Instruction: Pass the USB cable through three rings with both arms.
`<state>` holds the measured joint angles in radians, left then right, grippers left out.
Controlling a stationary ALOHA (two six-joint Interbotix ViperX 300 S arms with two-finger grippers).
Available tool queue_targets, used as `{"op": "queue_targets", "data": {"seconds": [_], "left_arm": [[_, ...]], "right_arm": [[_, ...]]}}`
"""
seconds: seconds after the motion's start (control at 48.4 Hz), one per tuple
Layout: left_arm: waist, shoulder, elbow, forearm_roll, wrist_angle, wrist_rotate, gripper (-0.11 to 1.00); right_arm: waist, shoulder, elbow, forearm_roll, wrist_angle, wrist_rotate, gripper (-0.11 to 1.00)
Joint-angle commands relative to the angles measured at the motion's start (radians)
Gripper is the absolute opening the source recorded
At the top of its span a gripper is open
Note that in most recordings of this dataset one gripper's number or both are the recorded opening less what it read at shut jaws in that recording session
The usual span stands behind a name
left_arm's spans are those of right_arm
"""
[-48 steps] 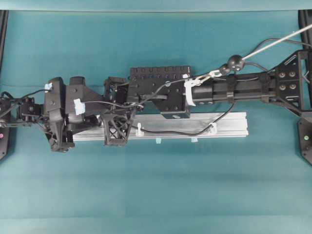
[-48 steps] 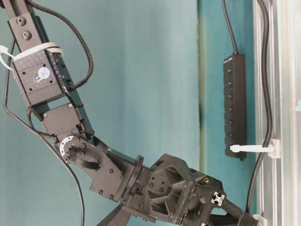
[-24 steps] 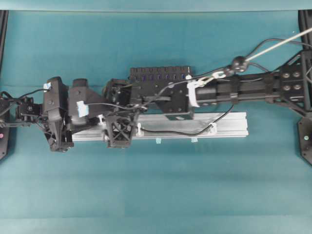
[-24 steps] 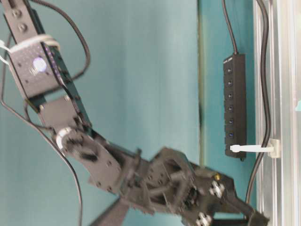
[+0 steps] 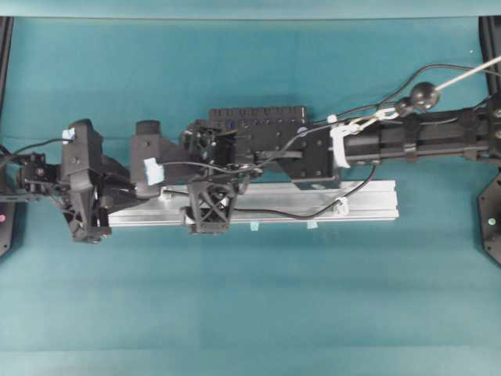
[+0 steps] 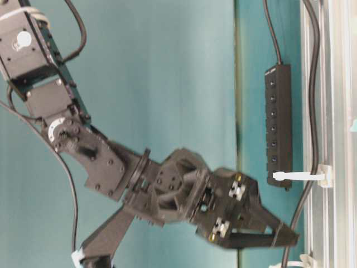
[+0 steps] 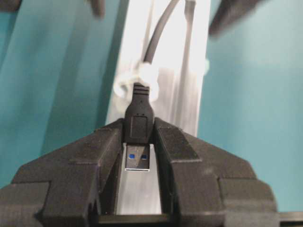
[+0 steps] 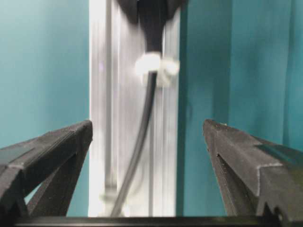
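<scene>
usb cable (image 7: pixel 138 118) plug held in left jaws at a ring (image 7: pixel 142 78); right jaws wide; no writing readable.

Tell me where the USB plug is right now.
In the left wrist view the USB plug sits low at centre, clamped in the left gripper over the rail, just short of a white ring its cable runs through.

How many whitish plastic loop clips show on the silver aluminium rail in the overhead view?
2: a whitish plastic loop clip near the right end of the silver aluminium rail, and one toward the left between the two grippers. Others may be hidden.
</scene>
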<state>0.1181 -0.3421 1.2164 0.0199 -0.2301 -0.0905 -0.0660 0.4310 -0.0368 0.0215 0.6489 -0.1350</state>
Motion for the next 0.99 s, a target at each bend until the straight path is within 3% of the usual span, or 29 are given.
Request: {"op": "queue_targets", "data": {"seconds": [0.0, 0.207, 0.351, 0.662, 0.972], "left_arm": [[0.002, -0.041, -0.002, 0.002, 0.038, -0.002, 0.24], [0.002, -0.13, 0.012, 0.002, 0.107, -0.002, 0.24], [0.002, -0.187, 0.014, 0.002, 0.141, -0.002, 0.24], [0.002, -0.29, 0.006, 0.002, 0.152, -0.008, 0.24], [0.002, -0.302, 0.0, 0.002, 0.167, -0.011, 0.24]], "right_arm": [[0.0, -0.043, 0.012, -0.002, -0.012, 0.005, 0.83], [-0.002, -0.091, 0.06, -0.006, -0.061, 0.014, 0.83], [-0.003, -0.144, 0.117, -0.006, -0.104, 0.055, 0.83], [0.011, -0.301, 0.307, -0.006, -0.275, 0.153, 0.83], [0.012, -0.439, 0.486, -0.006, -0.44, 0.167, 0.8]]}}
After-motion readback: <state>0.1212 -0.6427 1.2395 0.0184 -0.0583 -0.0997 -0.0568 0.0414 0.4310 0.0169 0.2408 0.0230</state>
